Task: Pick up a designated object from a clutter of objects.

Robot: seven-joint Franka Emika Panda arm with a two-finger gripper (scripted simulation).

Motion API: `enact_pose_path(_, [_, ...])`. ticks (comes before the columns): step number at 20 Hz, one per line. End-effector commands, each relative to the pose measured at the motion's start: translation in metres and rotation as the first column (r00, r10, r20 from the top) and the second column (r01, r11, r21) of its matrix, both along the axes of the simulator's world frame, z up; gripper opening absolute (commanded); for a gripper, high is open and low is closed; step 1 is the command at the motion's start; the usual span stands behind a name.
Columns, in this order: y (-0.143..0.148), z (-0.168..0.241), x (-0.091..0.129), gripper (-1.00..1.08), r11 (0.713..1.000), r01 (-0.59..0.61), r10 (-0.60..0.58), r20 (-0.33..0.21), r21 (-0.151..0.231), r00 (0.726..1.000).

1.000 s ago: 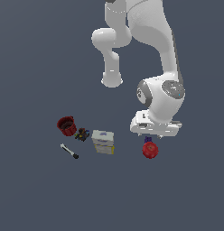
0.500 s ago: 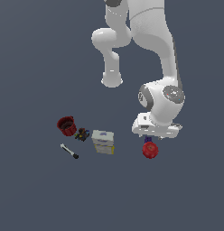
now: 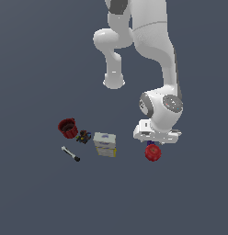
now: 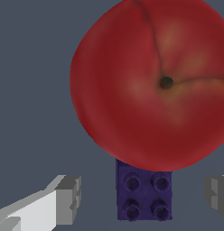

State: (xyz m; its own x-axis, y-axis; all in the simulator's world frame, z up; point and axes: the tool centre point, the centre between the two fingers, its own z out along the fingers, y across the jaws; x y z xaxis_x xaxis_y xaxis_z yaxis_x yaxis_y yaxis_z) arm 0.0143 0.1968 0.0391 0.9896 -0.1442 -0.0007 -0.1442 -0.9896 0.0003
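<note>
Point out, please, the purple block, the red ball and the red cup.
purple block (image 4: 143,196): wrist view, on its studded top face.
red ball (image 4: 154,85): wrist view, on its rounded skin beside the dark dimple.
red cup (image 3: 67,127): exterior view, on its dark inside near the rim.

A plain dark grey floor (image 3: 37,197) spreads throughout.

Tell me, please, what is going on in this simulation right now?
A Panda arm is poised low over a small purple studded brick that sits right beside a red apple-like ball. Its gripper is open, one finger on each side of the brick, not yet closed. A red cup, a white-and-yellow box and a marker lie off to the exterior view's left.
</note>
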Motion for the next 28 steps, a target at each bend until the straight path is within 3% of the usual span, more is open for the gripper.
enact_pose_path(1, [0.000,-0.010,0.000,1.00,1.000,0.000,0.000,0.000,0.000,1.000])
enact_pose_path(6, [0.001,-0.017,0.001,1.00,1.000,0.001,-0.001,0.001,0.000,1.000])
enact_pose_path(7, [0.001,-0.017,0.001,-1.00,1.000,0.001,-0.001,0.001,0.000,1.000])
enact_pose_path(20, [0.000,-0.015,0.000,-1.00,1.000,0.001,-0.001,0.001,0.000,1.000])
enact_pose_path(28, [-0.003,0.013,-0.004,-1.00,1.000,0.000,0.000,0.001,0.000,1.000])
